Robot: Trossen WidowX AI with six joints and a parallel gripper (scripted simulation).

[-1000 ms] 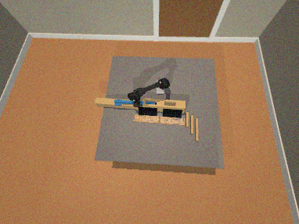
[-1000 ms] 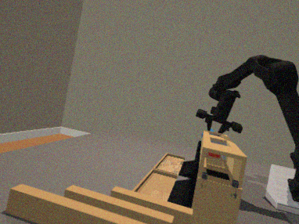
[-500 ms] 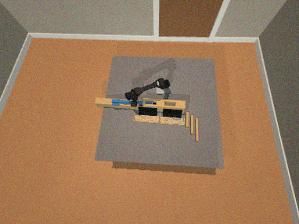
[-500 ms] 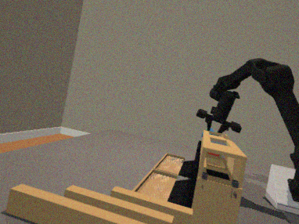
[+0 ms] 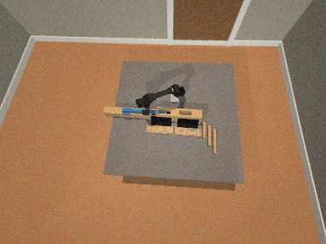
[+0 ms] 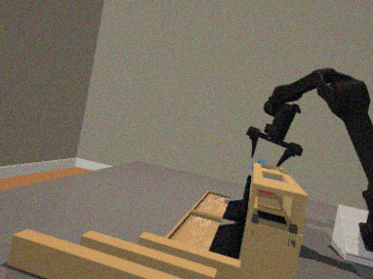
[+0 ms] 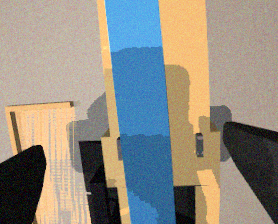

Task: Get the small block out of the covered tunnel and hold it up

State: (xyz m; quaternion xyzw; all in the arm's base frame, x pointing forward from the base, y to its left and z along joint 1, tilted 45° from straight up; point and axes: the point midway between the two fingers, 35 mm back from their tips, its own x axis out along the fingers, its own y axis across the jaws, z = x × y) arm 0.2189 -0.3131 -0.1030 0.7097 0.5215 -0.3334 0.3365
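The wooden tunnel [image 5: 196, 113] [image 6: 273, 246] runs left to right in the overhead view, with a long channel at its left end. The long blue handle [image 5: 131, 111] [image 7: 137, 90] lies along that channel and runs into the tunnel; a bit of blue [image 6: 262, 162] shows beyond the tunnel top in the side view. A small red patch [image 6: 266, 192] shows inside the tunnel; I cannot tell whether it is the block. My gripper [image 6: 266, 160] [image 7: 135, 139] is open and empty above the handle, one finger out to each side of it and touching nothing that I can see.
Two black panels [image 5: 161, 121] [image 5: 188, 123] lie along the tunnel's front side, with two shallow wooden trays [image 5: 160, 130] [image 5: 188, 131] before them. Three loose wooden rods [image 5: 204, 130] [image 5: 209, 136] [image 5: 214, 141] lie to the right. A white block [image 5: 174, 98] [image 6: 351, 229] is by the arm's base.
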